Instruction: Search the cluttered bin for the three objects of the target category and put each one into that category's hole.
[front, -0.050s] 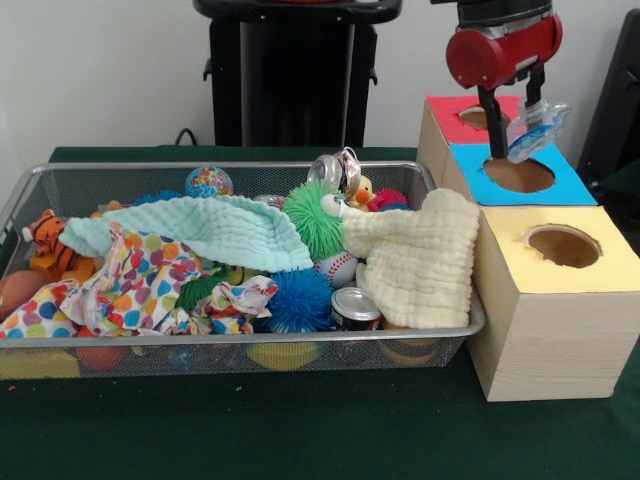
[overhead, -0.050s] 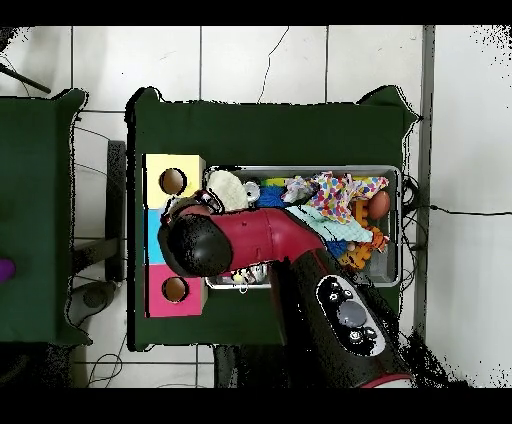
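Note:
My gripper (front, -0.050s: 514, 122) hangs just above the blue-topped box's hole (front, -0.050s: 518, 176), shut on a crumpled clear plastic bottle (front, -0.050s: 540, 124) with blue markings. The bottle sticks out to the right of the dark fingers (front, -0.050s: 491, 122), over the blue top (front, -0.050s: 568, 188). Behind it is the red-topped section (front, -0.050s: 448, 122), in front the yellow-topped section (front, -0.050s: 610, 268) with its own hole (front, -0.050s: 563, 245). From overhead, the arm's red and black head (overhead, -0.050s: 200, 245) covers the blue section and hides the gripper. The wire bin (front, -0.050s: 250, 341) holds two cans (front, -0.050s: 355, 307) (front, -0.050s: 333, 170) among the clutter.
The bin also holds a mint cloth (front, -0.050s: 215, 230), a cream cloth (front, -0.050s: 425, 255), a dotted cloth (front, -0.050s: 140, 280), a green fuzzy ball (front, -0.050s: 313, 215), a blue spiky ball (front, -0.050s: 300, 298), a baseball (front, -0.050s: 337, 268) and a tiger toy (front, -0.050s: 50, 245). Green felt (front, -0.050s: 300, 420) covers the table.

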